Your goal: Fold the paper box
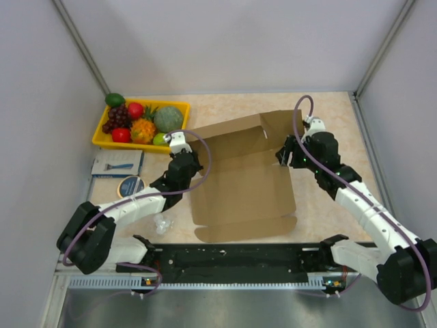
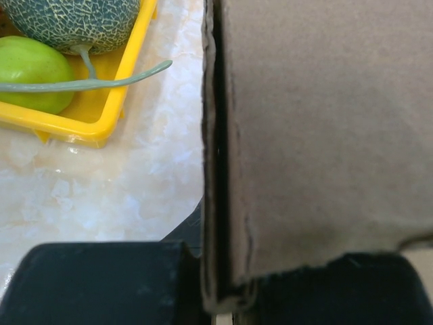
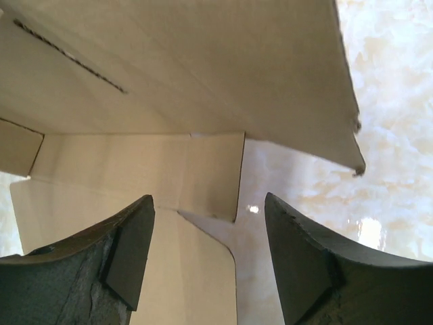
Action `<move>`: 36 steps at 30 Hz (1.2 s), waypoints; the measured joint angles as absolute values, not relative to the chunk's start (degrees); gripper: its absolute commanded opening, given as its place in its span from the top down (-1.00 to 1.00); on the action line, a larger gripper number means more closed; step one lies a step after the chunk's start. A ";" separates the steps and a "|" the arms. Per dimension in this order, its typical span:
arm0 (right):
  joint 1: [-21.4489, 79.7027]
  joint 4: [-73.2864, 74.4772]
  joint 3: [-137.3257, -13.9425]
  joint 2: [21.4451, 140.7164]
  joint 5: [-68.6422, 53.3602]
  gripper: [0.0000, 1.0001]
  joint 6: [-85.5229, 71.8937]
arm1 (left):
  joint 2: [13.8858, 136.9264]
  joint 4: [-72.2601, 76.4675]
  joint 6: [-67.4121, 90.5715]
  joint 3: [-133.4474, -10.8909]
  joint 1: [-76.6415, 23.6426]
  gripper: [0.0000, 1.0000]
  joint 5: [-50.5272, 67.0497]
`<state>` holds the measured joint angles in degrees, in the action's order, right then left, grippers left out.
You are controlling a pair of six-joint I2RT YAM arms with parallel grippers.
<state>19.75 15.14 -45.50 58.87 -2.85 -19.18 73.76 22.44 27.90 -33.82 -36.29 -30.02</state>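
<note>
Beige marbled tabletop [image 1: 328,116] carries the paper box [image 1: 242,181] at centre frame in the top view, with its base panel flat and its rear panel raised at upper centre. The left gripper [image 1: 181,152] sits at the box's left edge. In its wrist view the fingers [image 2: 101,284] press onto a standing cardboard wall, pinching it. The right gripper [image 1: 287,156] sits at the box's right edge with fingers [image 3: 128,257] spread, a loose side flap ahead of them and nothing held.

Hazards, as I judge them:
- With only one side held, any pull from the left may swing the whole box toward the yellow tray [image 1: 174,103] at upper left.
- A hard pinch may crease or tear the wall.
- If I close the right fingers off the flap edge, they may push the flap outward and leave the raised rear panel free to drop.
</note>
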 measured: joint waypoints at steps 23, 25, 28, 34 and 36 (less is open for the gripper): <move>30.52 0.51 -41.67 64.88 10.04 0.89 -15.38 | 75.88 21.74 28.84 -35.59 -35.75 1.00 -28.77; 32.93 -1.48 -41.10 65.54 14.02 0.81 -13.63 | 76.31 21.74 28.88 -35.90 -35.57 1.00 -28.77; 35.94 -4.56 -39.31 66.22 18.92 0.56 -10.87 | 76.73 21.56 28.82 -36.29 -35.51 1.00 -28.64; 41.69 -7.62 -38.63 69.43 25.02 0.11 -6.59 | 77.54 21.17 28.84 -36.73 -35.35 1.00 -28.05; 41.82 -7.07 -38.70 69.25 23.81 -0.24 -7.31 | 77.54 20.91 28.84 -36.75 -35.40 1.00 -27.86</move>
<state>41.82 -7.07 -38.70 69.25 23.81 -7.31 77.54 20.91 28.84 -36.75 -35.40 -27.86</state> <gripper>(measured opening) 0.423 0.046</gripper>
